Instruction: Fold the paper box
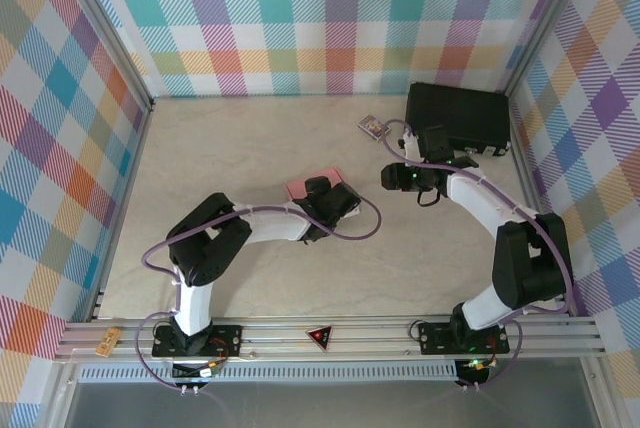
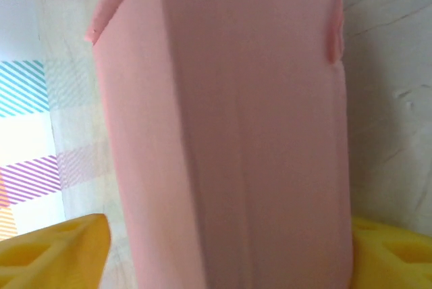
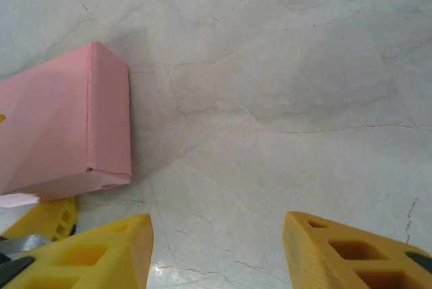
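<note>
Left hand [image 2: 229, 235] straddled the paper box [image 3: 61, 127], fingers apart, on the desk [image 1: 400, 258] left of the black case [image 1: 458, 118]; right hand [image 3: 217, 235] hung spread, empty, nearer that case. I reckoned a straight lift-off safest for its flaps.

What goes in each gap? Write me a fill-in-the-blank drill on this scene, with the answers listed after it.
1. The paper box is ____ in colour.
2. In the left wrist view, the box stands between the two ____ fingers of the left tool.
3. The right tool has its jaws ____, with nothing between them.
4. From above, the ____ hard case sits in the far right corner of the table.

Missing words: pink; yellow; open; black
</note>
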`<state>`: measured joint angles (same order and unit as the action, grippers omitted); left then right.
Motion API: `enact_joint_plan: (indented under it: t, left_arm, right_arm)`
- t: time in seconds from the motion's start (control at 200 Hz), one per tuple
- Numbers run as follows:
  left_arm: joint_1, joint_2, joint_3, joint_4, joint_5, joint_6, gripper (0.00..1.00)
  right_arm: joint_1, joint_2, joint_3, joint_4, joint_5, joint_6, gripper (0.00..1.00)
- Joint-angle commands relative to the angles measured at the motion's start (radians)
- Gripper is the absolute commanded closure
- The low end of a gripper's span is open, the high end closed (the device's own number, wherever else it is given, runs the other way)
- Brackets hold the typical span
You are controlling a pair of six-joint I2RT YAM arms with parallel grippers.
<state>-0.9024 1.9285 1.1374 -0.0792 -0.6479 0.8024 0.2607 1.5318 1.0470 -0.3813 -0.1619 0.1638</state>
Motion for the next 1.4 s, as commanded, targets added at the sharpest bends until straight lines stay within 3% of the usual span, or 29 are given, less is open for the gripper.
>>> enact_joint_plan:
  t: [0.0, 0.075, 0.235, 0.305, 0.55, 0.69, 0.865, 0.97, 1.24, 1.395]
  left_arm:
    - [-0.009, -0.065, 0.025, -0.050, 0.051, -0.086, 0.07]
    - [-0.005, -0.129, 0.021, -0.059, 0.126, -0.150, 0.00]
    - [0.061, -0.321, -0.044, -0.022, 0.329, -0.370, 0.00]
    - [0.122, -0.401, -0.090, 0.027, 0.353, -0.484, 0.00]
    - [0.386, -0.555, -0.160, -0.114, 0.155, -0.880, 0.00]
    - [0.513, -0.619, -0.260, -0.114, 0.087, -0.983, 0.00]
    - [0.651, -0.632, -0.389, 0.007, 0.152, -0.979, 0.00]
    - [0.716, -0.623, -0.482, 0.180, 0.300, -0.905, 0.00]
    - [0.808, -0.542, -0.682, 0.668, 0.561, -0.778, 0.00]
    - [0.836, -0.492, -0.704, 0.782, 0.647, -0.753, 0.00]
  right_arm:
    - [-0.010, -0.030, -0.013, 0.027, 0.009, 0.010, 0.45]
    - [-0.015, -0.033, -0.023, 0.038, 0.018, 0.017, 0.44]
    - [-0.033, -0.057, -0.070, 0.080, 0.073, 0.039, 0.41]
    - [-0.045, -0.069, -0.093, 0.096, 0.116, 0.045, 0.40]
    - [-0.106, -0.101, -0.187, 0.179, 0.329, 0.062, 0.36]
    - [-0.144, -0.123, -0.259, 0.284, 0.381, 0.046, 0.32]
    - [-0.178, -0.125, -0.340, 0.474, 0.315, -0.047, 0.29]
    - [-0.208, -0.118, -0.395, 0.613, 0.262, -0.062, 0.25]
    - [-0.270, -0.078, -0.472, 0.825, 0.098, -0.126, 0.24]
    - [-0.301, -0.066, -0.549, 0.991, 0.033, -0.129, 0.23]
